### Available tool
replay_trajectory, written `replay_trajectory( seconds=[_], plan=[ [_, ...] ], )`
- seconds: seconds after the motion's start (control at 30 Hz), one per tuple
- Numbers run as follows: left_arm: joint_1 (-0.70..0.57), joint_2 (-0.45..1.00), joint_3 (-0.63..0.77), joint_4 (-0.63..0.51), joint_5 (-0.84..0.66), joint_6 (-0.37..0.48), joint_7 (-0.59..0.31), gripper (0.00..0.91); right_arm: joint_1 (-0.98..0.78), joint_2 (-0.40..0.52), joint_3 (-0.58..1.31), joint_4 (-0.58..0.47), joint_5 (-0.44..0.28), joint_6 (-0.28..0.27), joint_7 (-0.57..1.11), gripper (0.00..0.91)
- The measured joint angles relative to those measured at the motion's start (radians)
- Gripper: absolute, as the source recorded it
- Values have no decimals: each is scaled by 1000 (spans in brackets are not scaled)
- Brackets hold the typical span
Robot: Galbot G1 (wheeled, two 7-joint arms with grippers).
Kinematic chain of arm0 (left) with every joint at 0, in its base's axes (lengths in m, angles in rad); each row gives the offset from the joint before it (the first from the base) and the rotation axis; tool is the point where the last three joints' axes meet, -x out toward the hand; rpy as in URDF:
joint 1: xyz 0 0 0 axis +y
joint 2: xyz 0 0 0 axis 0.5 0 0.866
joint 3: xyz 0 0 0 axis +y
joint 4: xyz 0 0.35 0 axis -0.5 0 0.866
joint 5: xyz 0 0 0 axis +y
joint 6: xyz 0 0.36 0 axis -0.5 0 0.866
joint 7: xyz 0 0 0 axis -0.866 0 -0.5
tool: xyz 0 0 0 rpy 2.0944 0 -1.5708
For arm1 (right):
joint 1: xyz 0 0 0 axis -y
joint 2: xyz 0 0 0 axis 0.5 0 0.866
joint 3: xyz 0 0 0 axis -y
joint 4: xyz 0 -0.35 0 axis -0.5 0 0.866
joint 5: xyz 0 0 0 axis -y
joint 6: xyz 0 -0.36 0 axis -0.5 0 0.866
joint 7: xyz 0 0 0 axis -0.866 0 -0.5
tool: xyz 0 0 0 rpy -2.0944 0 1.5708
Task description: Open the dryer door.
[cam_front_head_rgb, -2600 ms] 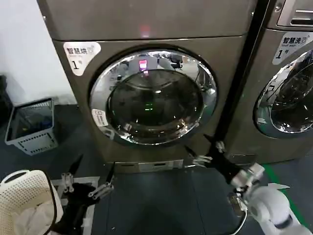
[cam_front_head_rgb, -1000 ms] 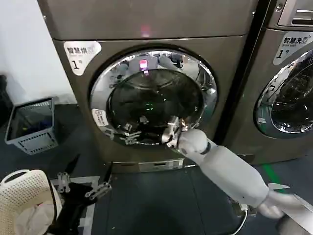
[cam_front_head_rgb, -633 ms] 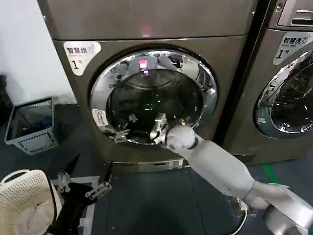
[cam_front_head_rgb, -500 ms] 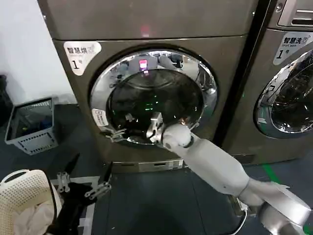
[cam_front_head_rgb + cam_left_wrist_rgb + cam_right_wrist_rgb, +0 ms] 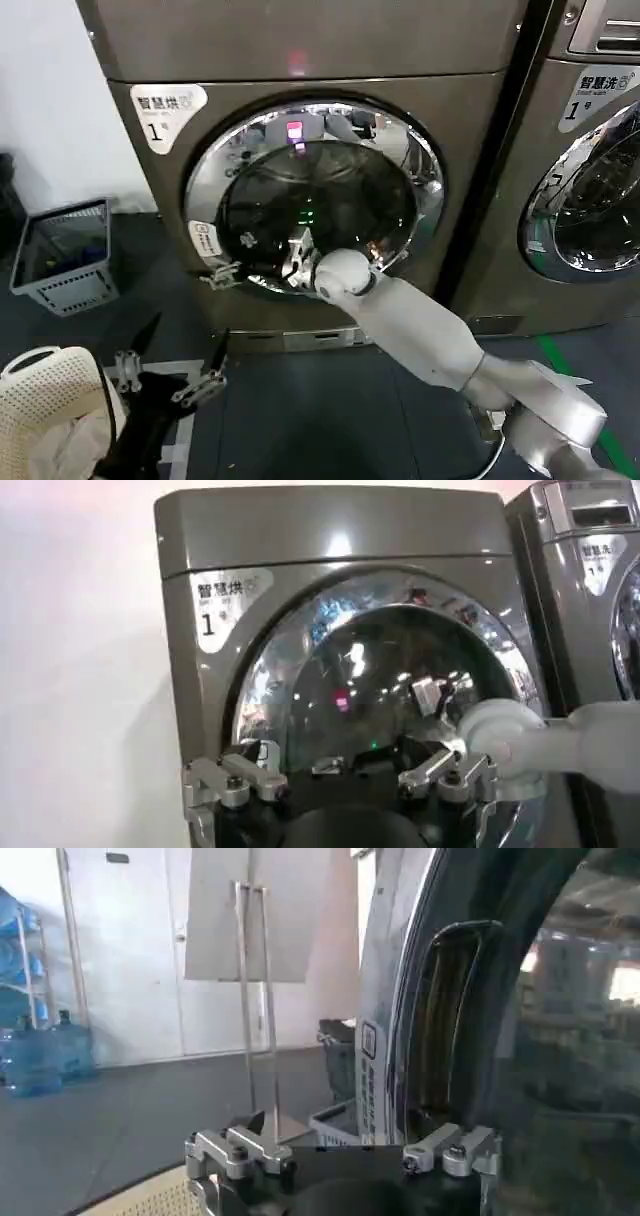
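Observation:
The grey dryer has a round glass door with a chrome ring, and the door lies flush against the front. My right arm reaches across the glass. My right gripper is open at the door's lower left rim. In the right wrist view my right gripper stands open just short of the dark handle recess in the door's edge. My left gripper hangs open and low over the floor, at the left in front of the dryer. In its own view my left gripper faces the door.
A grey crate sits on the floor left of the dryer. A white laundry basket with clothes stands at the near left. A second machine adjoins on the right. A board on a stand stands farther left.
My right arm swept leftward from the lower right across the door glass to its left rim. The left arm has stayed put, and the door has not moved.

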Motion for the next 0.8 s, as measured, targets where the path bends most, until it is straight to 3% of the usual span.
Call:
replay_trajectory(
  seconds=[0.37,0.5,0.8],
  plan=[
    [-28,5,-43,15,-63,26,-9,907,10,-12,-17,10,51,-4,-120,907],
    [-38,11,-64,20,-90,31,-8,907,16,-29,-36,23,77,22,-166,907],
    [-87,39,-152,22,-261,97,-6,907,22,-93,-83,92,124,45,-233,907]
  ],
)
